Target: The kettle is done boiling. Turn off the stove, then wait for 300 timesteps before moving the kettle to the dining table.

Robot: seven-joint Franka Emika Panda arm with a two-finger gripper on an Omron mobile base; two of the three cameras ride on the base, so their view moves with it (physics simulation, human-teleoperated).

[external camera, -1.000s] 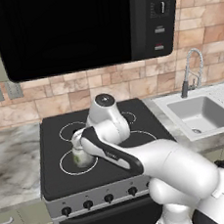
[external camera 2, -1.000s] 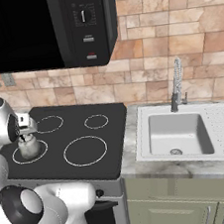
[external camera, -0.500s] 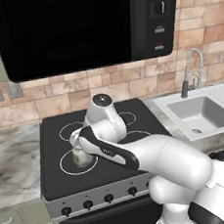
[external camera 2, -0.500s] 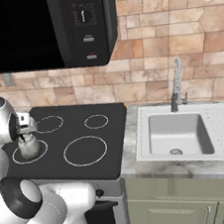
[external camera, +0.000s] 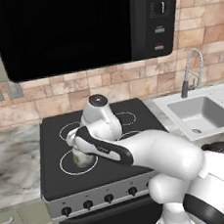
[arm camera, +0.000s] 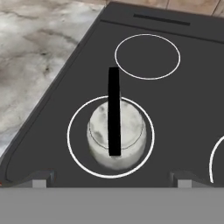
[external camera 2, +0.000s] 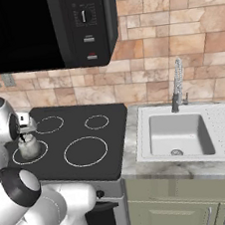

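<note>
**Claw poised above the kettle's handle**

The kettle (arm camera: 115, 139) sits upright inside the white ring of the front-left burner, squat and pale, its black arched handle (arm camera: 113, 111) running straight across the lid; from the right base view it stands just below the hand, on the near-left of the stove (external camera 2: 82, 133); it looks rigid and compact, probably with some weight if water is in it — a judgement, not something the pictures prove; the rounded body would likely slip between two narrow fingers, so the handle is the sensible place to take hold, near its top centre so the load hangs level rather than tipping toward the spout.

The gripper (arm camera: 111, 178) hangs directly over the kettle with its jaws spread as wide as they go, holding nothing; the two light grey tips stand well to either side of the handle, which crosses between them — good alignment for closing across the bar; the handle is thin and smooth, so a firm squeeze seems wise.

Round about: the marble counter (arm camera: 39, 48) borders the cooktop's left edge; a row of black knobs (external camera: 99, 200) lines the front panel; the sink (external camera 2: 180, 135) lies to the right; the black microwave (external camera: 75, 27) hangs above.
</note>
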